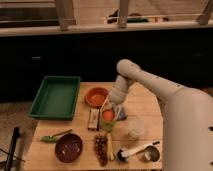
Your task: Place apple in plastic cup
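Gripper (108, 114) is low over the middle of the wooden table (147, 107), jaws open above the apple (108, 116). I can't read the print on the flat bar (93, 119) just left of it. The clear plastic cup (135, 128) stands near the gripper's right, apart from it. Orange bowl (96, 96) is behind, green tray (55, 97) far left, dark bowl (68, 147) and grape bunch (101, 145) in front. The apple looks orange-red and round, partly hidden by the gripper.
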Controlling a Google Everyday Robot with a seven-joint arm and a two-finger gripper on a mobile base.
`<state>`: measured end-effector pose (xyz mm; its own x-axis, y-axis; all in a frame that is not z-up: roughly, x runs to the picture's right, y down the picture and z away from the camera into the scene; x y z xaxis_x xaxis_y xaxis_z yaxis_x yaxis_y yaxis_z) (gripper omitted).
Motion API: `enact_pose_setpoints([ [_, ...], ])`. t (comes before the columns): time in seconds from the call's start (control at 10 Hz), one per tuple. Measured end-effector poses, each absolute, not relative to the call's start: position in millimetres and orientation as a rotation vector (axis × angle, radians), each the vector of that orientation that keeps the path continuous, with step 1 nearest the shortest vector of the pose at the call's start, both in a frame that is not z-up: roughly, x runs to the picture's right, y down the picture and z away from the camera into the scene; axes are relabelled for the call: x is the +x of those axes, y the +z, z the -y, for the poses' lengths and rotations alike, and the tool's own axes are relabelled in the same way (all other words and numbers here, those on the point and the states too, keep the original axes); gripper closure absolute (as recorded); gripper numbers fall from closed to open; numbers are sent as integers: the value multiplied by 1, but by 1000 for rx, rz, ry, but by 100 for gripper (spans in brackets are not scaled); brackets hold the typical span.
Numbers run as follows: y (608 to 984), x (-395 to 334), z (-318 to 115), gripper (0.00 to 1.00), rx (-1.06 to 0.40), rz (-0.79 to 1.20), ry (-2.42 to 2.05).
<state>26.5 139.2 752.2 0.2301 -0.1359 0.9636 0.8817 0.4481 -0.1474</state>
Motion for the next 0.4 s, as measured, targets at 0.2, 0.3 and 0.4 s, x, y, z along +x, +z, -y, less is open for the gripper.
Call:
enact_pose_setpoints([
  [0.2,751,27,-138,20,-832,1112,-819],
  [0.3,750,29,-136,20,-829,1107,-814],
  [0.4,749,31,-134,20,-826,1102,-811],
])
